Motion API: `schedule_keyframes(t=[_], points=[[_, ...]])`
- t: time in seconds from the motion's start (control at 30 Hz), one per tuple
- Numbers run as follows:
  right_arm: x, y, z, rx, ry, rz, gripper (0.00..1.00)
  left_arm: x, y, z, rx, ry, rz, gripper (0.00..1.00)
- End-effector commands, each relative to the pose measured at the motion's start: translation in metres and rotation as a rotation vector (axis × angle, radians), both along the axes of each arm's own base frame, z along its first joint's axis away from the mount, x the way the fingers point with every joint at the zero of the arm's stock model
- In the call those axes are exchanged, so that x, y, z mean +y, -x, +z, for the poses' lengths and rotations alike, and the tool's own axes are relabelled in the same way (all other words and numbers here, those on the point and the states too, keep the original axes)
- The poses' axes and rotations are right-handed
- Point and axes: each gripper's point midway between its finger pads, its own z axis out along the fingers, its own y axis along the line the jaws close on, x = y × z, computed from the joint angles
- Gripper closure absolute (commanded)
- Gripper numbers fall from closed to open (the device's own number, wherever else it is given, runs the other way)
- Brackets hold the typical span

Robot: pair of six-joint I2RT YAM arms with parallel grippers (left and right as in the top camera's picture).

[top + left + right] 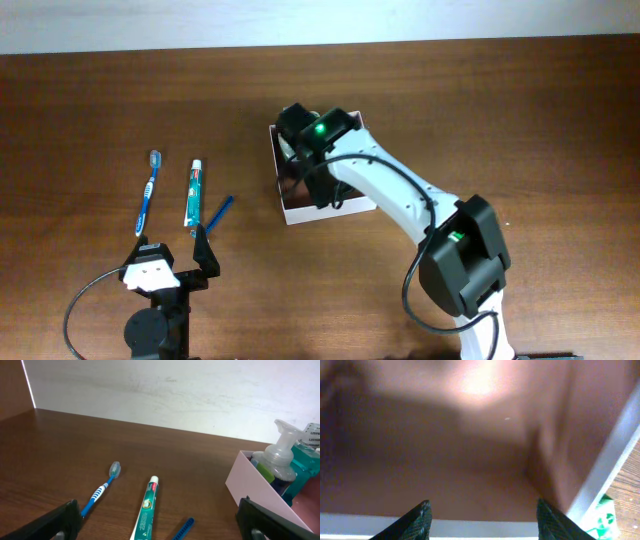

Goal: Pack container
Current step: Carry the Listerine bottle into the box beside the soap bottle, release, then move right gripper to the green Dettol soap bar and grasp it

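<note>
We note the right arm (385,190) covering the container (310,214) from above and bottles (280,455) standing inside it, while left of it bare table (250,150) lies open as far as the blue stick (219,212) and toothpaste (194,195).

It looks like a robotics lab, not a home: a dark robot arm (158,325) and a white robot arm (390,190) stand at a brown wooden desk (80,100) before a plain white wall (175,390). On the desk lie only a toothbrush (148,190), a toothpaste (193,195), a blue stick and the container (305,213).
</note>
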Motion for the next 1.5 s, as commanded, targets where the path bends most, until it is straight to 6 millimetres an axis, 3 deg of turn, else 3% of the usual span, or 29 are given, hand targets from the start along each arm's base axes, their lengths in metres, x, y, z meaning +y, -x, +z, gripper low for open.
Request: schedule_keyframes(t=[0.0,0.27,0.5,0.6,0.73,0.8,0.9,1.07,1.13,1.27,1.47], points=[[0.015,0.016,-0.002,0.02,-0.002,0.025,0.4,0.002,0.0,-0.002,0.006,-0.016,0.008,0.01],[0.03,0.03,-0.003,0.038,-0.024,0.031,0.4,0.002,0.0,-0.002,0.006,-0.016,0.008,0.01],[0.035,0.025,0.0,0.017,-0.043,0.035,0.4,0.002,0.0,-0.002,0.006,-0.016,0.008,0.01],[0.044,0.015,0.02,-0.032,-0.084,0.044,0.4,0.002,0.0,-0.002,0.006,-0.016,0.008,0.01],[0.044,0.0,0.073,-0.12,-0.154,0.043,0.39,0.002,0.0,-0.002,0.006,-0.016,0.008,0.01],[0.03,-0.004,0.1,-0.141,-0.168,0.014,0.39,0.002,0.0,-0.002,0.006,-0.016,0.008,0.01],[-0.007,-0.008,0.134,-0.16,-0.174,-0.058,0.39,0.002,0.0,-0.002,0.006,-0.016,0.008,0.01],[-0.096,-0.009,0.17,-0.173,-0.154,-0.247,0.37,0.002,0.0,-0.002,0.006,-0.016,0.008,0.01],[-0.13,-0.006,0.179,-0.171,-0.136,-0.289,0.35,0.002,0.0,-0.002,0.006,-0.016,0.008,0.01],[-0.174,0.0,0.187,-0.18,-0.118,-0.335,0.33,0.002,0.0,-0.002,0.006,-0.016,0.008,0.01],[-0.205,0.022,0.175,-0.15,-0.092,-0.389,0.32,0.002,0.0,-0.002,0.006,-0.016,0.008,0.01]])
